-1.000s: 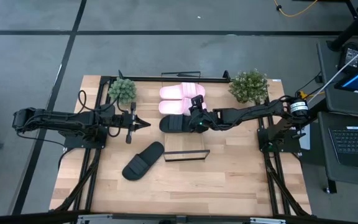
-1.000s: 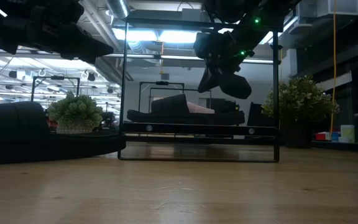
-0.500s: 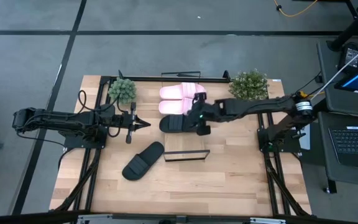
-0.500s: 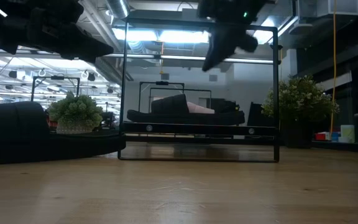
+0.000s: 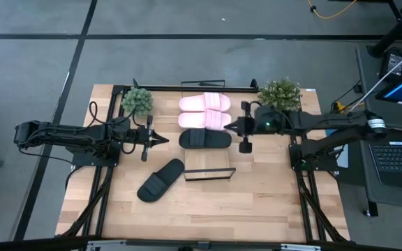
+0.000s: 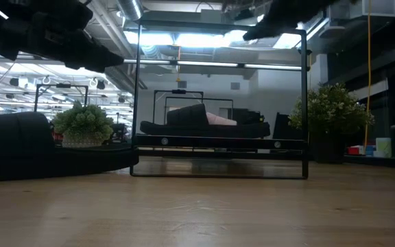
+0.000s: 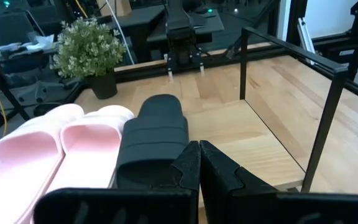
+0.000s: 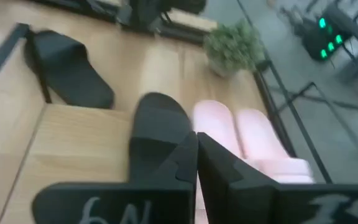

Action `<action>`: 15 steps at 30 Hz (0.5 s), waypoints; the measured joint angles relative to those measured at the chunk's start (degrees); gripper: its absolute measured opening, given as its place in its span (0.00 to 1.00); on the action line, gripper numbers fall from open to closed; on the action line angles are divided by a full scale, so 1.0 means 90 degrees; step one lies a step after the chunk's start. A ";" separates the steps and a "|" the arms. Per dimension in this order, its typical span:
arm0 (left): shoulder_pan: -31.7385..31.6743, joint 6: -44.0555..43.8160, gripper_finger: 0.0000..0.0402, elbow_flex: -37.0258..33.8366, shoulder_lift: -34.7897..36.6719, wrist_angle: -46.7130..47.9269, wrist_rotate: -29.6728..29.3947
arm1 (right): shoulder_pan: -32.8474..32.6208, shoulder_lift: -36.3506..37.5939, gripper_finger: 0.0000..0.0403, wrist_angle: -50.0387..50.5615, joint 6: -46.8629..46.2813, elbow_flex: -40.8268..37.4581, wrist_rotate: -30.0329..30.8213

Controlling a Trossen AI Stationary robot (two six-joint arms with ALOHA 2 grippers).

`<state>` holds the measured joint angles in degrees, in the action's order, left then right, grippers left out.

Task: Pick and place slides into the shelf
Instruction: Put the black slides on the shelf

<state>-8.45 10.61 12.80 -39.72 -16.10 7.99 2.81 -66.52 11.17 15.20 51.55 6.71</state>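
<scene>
High view, read from nine o'clock toward three: the left arm reaches in from the nine o'clock edge of the wooden table, and the left gripper hangs over the board with its fingers pressed together, holding nothing. At about seven o'clock from that tip a loose black slide lies tilted on the bare table, right beside the rack. A small potted plant stands at eleven o'clock near the table's far edge.

At the centre is the shelf, its light board running from the dark front lip at six o'clock back toward twelve. Three slides lie on it, side by side: a black slide nearest the lip, then the two pink slides, touching each other, at the twelve o'clock end. In the left wrist view the same black slide rests just beside the pink pair, with the closed fingertips in front of it.

At three o'clock from the shelved black slide is the right gripper, off the slide, empty, fingers closed as the right wrist view shows. A second potted plant stands at one o'clock, just behind the right arm.
</scene>
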 joint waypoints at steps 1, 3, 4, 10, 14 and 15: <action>0.0000 -0.0005 0.00 0.0000 0.0000 0.0003 -0.0001 | 0.0000 0.0139 0.03 -0.0447 -0.0001 -0.0375 -0.0116; 0.0000 -0.0109 0.00 0.0000 0.0000 -0.0001 0.0000 | 0.0000 0.0372 0.03 -0.1223 -0.0001 -0.1006 -0.0272; 0.0000 -0.0146 0.00 -0.0002 0.0000 -0.0001 0.0000 | 0.0000 0.0498 0.03 -0.1547 -0.0003 -0.1283 -0.0302; 0.0000 -0.0221 0.00 -0.0001 0.0000 -0.0020 -0.0001 | 0.0000 0.1134 0.03 -0.2689 -0.0309 -0.2362 -0.0329; 0.0000 -0.0228 0.00 0.0000 0.0000 -0.0027 0.0000 | 0.0000 0.1656 0.03 -0.2736 -0.0330 -0.2568 -0.0329; 0.0000 -0.0233 0.00 0.0000 0.0000 -0.0028 -0.0002 | 0.0000 0.1781 0.03 -0.2700 -0.0329 -0.2602 -0.0329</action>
<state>-8.45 8.51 12.80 -39.72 -16.35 7.97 2.81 -50.49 -13.13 12.24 28.14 3.75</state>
